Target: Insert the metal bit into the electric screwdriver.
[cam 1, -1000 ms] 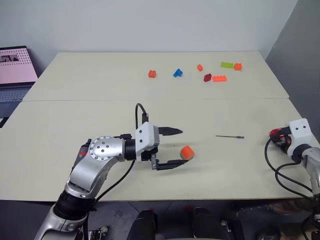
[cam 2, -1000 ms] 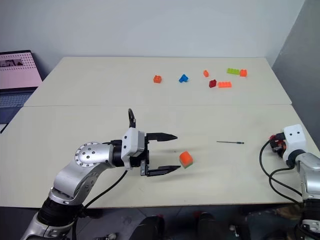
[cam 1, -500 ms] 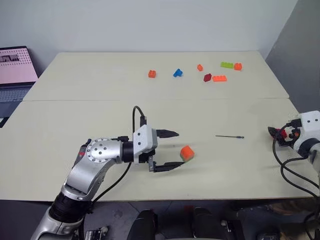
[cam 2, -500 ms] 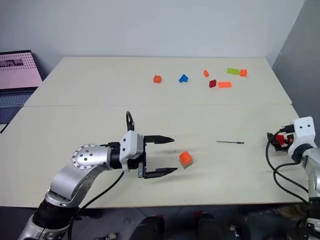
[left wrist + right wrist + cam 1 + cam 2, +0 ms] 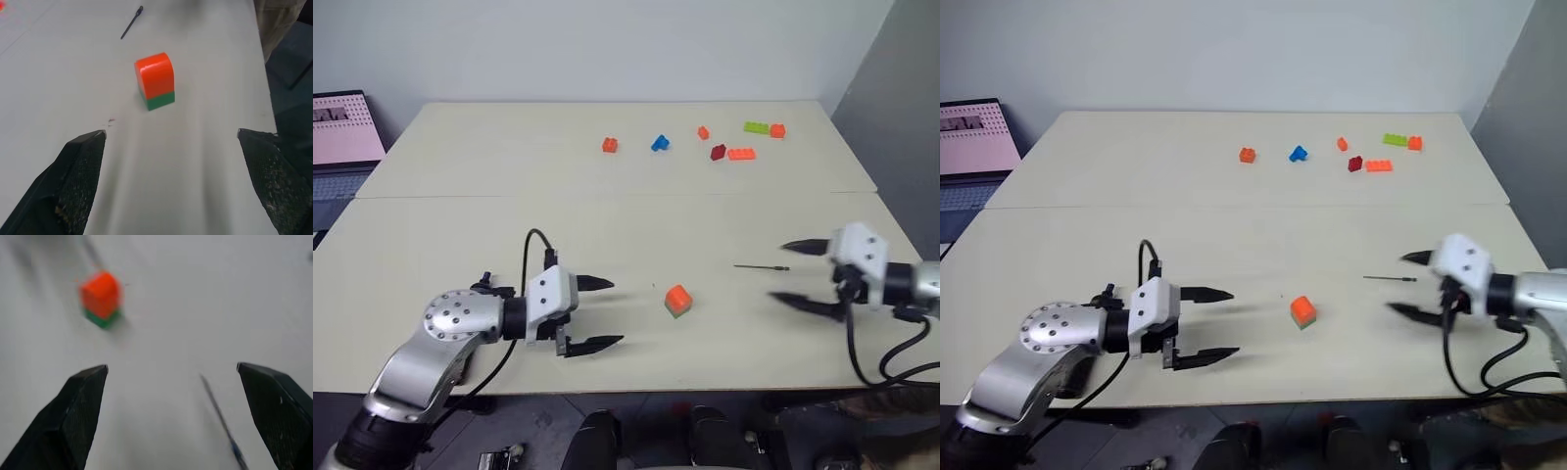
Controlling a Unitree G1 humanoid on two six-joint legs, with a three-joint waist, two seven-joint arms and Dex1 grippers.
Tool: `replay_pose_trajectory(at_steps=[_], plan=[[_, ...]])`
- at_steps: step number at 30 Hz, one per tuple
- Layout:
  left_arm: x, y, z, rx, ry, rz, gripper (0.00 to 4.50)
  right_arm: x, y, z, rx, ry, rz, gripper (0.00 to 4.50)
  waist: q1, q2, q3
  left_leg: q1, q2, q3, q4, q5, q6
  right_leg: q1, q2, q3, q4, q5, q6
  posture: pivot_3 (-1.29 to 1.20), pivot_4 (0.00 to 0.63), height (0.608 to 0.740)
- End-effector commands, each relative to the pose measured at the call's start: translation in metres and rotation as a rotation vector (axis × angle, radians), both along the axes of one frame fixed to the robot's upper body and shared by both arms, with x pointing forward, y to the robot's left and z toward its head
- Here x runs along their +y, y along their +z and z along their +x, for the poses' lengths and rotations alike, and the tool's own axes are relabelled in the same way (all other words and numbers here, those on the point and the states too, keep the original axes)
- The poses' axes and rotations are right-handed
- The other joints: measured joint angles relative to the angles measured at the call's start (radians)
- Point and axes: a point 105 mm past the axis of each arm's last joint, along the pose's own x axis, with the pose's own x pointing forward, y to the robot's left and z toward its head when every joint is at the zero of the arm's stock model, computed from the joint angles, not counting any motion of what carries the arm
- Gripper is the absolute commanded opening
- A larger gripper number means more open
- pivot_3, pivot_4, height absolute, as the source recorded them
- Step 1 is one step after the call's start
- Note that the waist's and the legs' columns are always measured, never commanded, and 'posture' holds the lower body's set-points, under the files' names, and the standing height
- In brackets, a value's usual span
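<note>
The metal bit [image 5: 762, 266], a thin dark rod, lies flat on the cream table [image 5: 509, 225], right of centre. My right gripper [image 5: 779, 271] hovers open just right of it, one fingertip beyond the bit's right end and the other in front of it. In the right wrist view the bit [image 5: 220, 421] lies between the spread fingers [image 5: 73, 416], not touched. My left gripper [image 5: 615, 313] stands open near the front edge, with nothing between its fingers. In the left wrist view the bit [image 5: 132, 22] lies far off. The electric screwdriver is mostly hidden behind my left arm.
An orange block with a green base [image 5: 677, 299] stands between the two grippers. Several small toy bricks [image 5: 718, 152] are scattered along the back of the table. A laptop [image 5: 342, 127] sits at the far left. The table's right edge is close behind the right arm.
My right arm has swung in from the table's right edge to the bit, turning its fingers toward it. My left gripper has drawn back to the left, away from the orange block.
</note>
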Motion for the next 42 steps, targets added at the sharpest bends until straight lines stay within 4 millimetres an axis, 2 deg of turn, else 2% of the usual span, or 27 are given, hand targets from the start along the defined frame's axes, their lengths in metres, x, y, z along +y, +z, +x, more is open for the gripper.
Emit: replay_pose_trajectory(at_steps=[1, 4, 12, 15, 25, 26, 34, 39, 42], plan=[[-0.004, 0.008, -0.009, -0.034, -0.041, 0.000, 4.50, 0.034, -0.008, 0.000, -0.009, 0.165, -0.027, 4.46, 0.002, 0.000, 0.000, 0.000, 0.000, -0.001, 0.000, 0.000, 0.000, 0.000, 0.000, 0.000, 0.000, 0.000, 0.000, 0.00, 0.150, 0.740], [-0.006, 0.008, -0.009, -0.034, -0.036, -0.001, 4.50, 0.050, -0.023, 0.010, -0.038, 0.255, -0.097, 4.46, 0.004, -0.001, 0.000, -0.001, -0.001, -0.001, 0.000, 0.000, 0.000, -0.001, 0.000, -0.001, 0.000, 0.000, 0.000, 0.00, 0.150, 0.740], [-0.012, 0.006, -0.012, -0.036, -0.048, 0.001, 4.50, 0.071, -0.037, 0.028, -0.041, 0.396, -0.164, 4.46, 0.003, -0.001, 0.000, -0.002, -0.002, -0.003, 0.000, 0.000, 0.000, -0.002, -0.001, -0.001, 0.000, 0.000, 0.000, 0.00, 0.150, 0.740], [-0.012, 0.006, -0.012, -0.038, -0.053, 0.004, 4.50, 0.076, -0.039, 0.031, -0.034, 0.425, -0.164, 4.00, 0.003, -0.001, 0.000, -0.002, -0.001, -0.003, 0.000, 0.000, 0.000, -0.003, -0.001, -0.002, 0.000, 0.000, 0.000, 0.00, 0.150, 0.740], [-0.013, 0.004, -0.011, -0.039, -0.066, 0.005, 4.50, 0.080, -0.042, 0.029, -0.021, 0.458, -0.161, 1.53, 0.003, -0.001, 0.000, -0.002, -0.002, -0.003, 0.000, 0.000, 0.000, -0.003, -0.001, -0.001, 0.001, 0.000, 0.000, 0.00, 0.150, 0.740], [-0.013, 0.004, -0.010, -0.039, -0.066, 0.005, 4.50, 0.079, -0.042, 0.029, -0.021, 0.457, -0.163, 1.45, 0.003, -0.001, 0.000, -0.002, -0.002, -0.003, 0.000, 0.000, 0.000, -0.003, -0.001, -0.002, 0.001, 0.000, 0.000, 0.00, 0.150, 0.740], [-0.028, 0.016, -0.004, -0.059, -0.065, -0.082, 4.50, 0.055, -0.018, 0.028, -0.033, 0.304, -0.067, 1.45, 0.007, -0.001, 0.000, -0.003, -0.002, -0.004, 0.001, 0.000, 0.000, -0.003, -0.002, -0.002, 0.001, 0.000, 0.000, 0.00, 0.150, 0.740], [-0.046, 0.030, -0.001, -0.039, -0.079, -0.207, 4.50, 0.010, 0.008, 0.037, -0.064, -0.054, 0.093, 1.45, 0.009, -0.001, 0.000, -0.004, -0.002, -0.004, 0.000, 0.000, 0.000, -0.003, -0.002, -0.002, 0.001, 0.000, 0.000, 0.00, 0.150, 0.740], [-0.053, 0.028, 0.000, -0.034, -0.107, -0.206, 4.50, -0.025, 0.014, 0.038, -0.105, -0.275, 0.148, 1.45, 0.010, -0.001, 0.000, -0.006, -0.003, -0.004, 0.001, 0.000, 0.000, -0.004, -0.002, -0.003, 0.001, 0.000, 0.000, 0.00, 0.150, 0.740]])
